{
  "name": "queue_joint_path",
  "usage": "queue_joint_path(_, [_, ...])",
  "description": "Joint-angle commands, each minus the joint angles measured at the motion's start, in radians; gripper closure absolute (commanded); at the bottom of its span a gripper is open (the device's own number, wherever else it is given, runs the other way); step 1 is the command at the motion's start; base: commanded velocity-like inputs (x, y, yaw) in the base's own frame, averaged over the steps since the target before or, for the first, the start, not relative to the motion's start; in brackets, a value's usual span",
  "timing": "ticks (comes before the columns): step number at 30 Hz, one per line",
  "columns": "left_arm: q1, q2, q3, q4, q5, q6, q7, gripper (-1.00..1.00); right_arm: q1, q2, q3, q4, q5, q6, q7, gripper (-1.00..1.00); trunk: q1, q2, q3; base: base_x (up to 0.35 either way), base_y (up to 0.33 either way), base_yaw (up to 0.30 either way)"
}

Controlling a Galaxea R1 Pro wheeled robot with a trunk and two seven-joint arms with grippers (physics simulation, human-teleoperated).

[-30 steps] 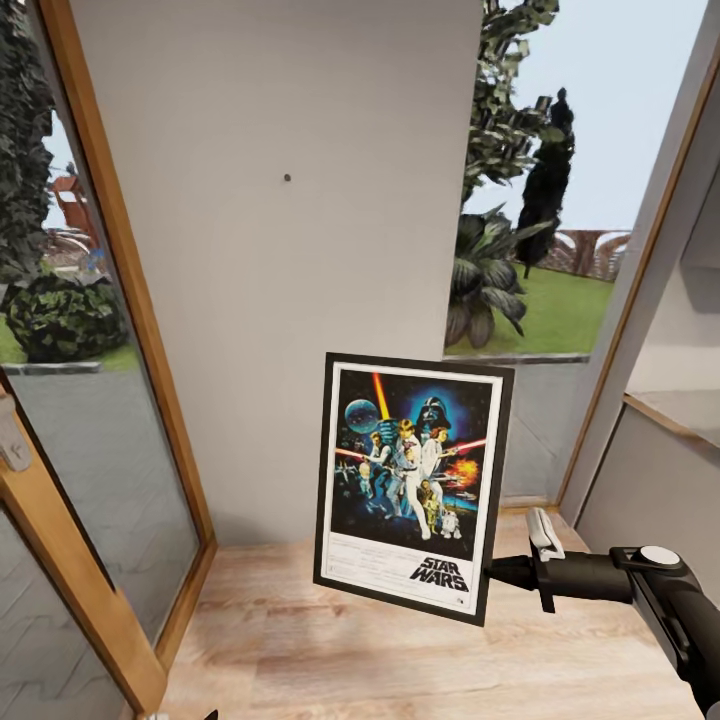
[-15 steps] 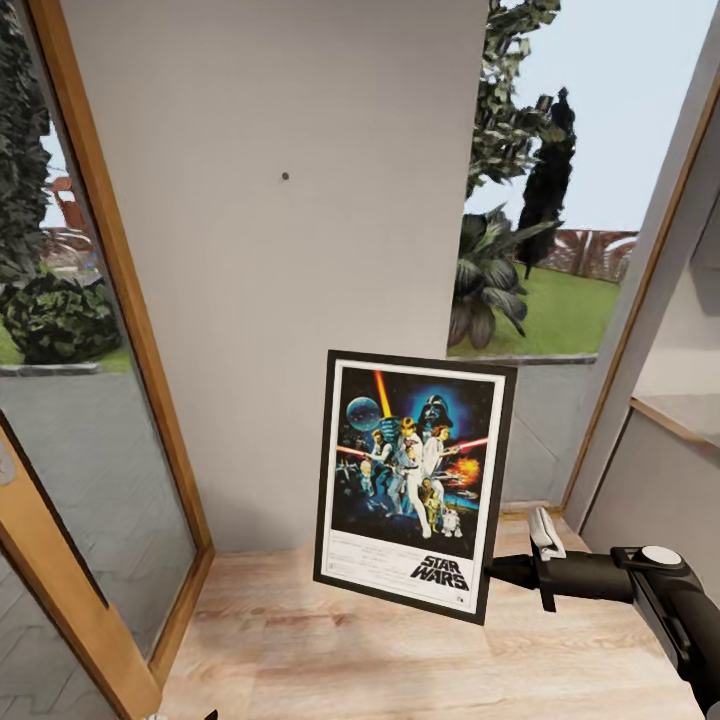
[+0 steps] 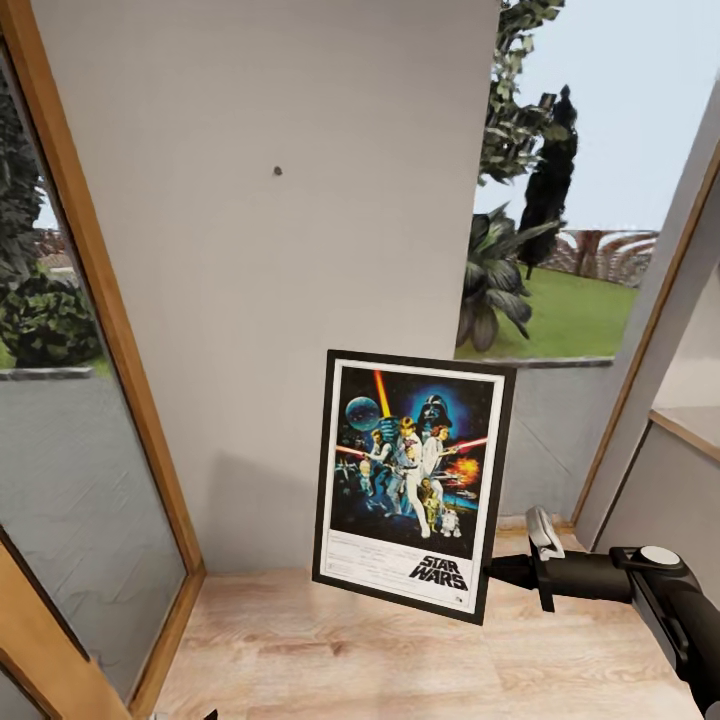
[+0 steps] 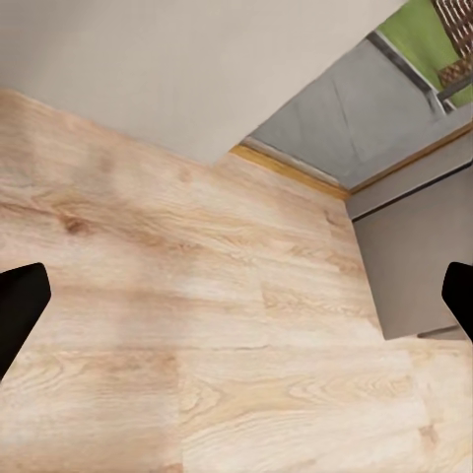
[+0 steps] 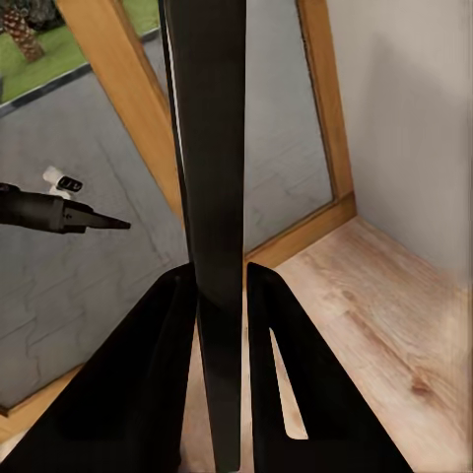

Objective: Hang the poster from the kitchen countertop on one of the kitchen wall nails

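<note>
**Poster held upright in front of the nail wall**

Room: you face a plain light-grey wall panel (image 3: 270, 300) with one wall nail (image 3: 277, 171) as a dark speck high up on it. Wood-framed glass door (image 3: 90, 400) on the left, window (image 3: 570, 200) with garden plants and lawn on the right, light wood floor (image 3: 400, 660) below. No countertop here; only a grey ledge corner at the far right edge.

Arm pose: your right arm (image 3: 640, 590) comes in from the lower right, roughly level, pointing left. Your right gripper (image 3: 497, 572) pinches the poster (image 3: 412, 482) at its lower right frame edge. From the right wrist camera the black frame edge (image 5: 212, 197) sits clamped between both fingers (image 5: 148, 384), running straight up.

Poster: upright, slightly tilted, print facing you, off the floor, well below and to the right of the nail, not touching the wall as far as you can tell.

Your left gripper (image 4: 236, 305): fingertips (image 4: 20, 310) spread wide, nothing between them, looking down at the floor.
</note>
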State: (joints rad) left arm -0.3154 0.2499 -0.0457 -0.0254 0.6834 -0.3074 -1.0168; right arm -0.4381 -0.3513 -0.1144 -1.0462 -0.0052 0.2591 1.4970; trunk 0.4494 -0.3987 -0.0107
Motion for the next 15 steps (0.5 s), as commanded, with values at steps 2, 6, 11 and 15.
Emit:
queue_joint_path(2, [-0.001, 0.000, -0.005, 0.001, 0.004, -0.006, -0.002, -1.00, -0.001, 0.000, -0.001, 0.000, -0.001, 0.014, 0.006, 1.00, 0.001, -0.001, -0.001, 0.067, 0.000, 0.000])
queue_joint_path(6, [0.000, -0.002, -0.006, 0.002, 0.002, -0.003, -0.001, -1.00, -0.001, 0.017, 0.002, -0.011, -0.017, 0.016, 0.005, 1.00, 0.001, -0.001, -0.001, 0.024, 0.000, 0.000])
queue_joint_path(11, [0.012, -0.003, -0.006, 0.002, 0.002, -0.003, 0.000, -1.00, -0.007, 0.040, 0.003, -0.161, -0.022, 0.091, 0.002, 1.00, 0.001, -0.001, -0.001, 0.002, 0.000, 0.000])
queue_joint_path(15, [0.027, -0.003, -0.006, 0.002, 0.002, -0.004, 0.000, -1.00, -0.016, 0.061, 0.004, -0.269, -0.022, 0.189, 0.001, 1.00, 0.001, -0.001, -0.001, 0.000, 0.000, 0.000])
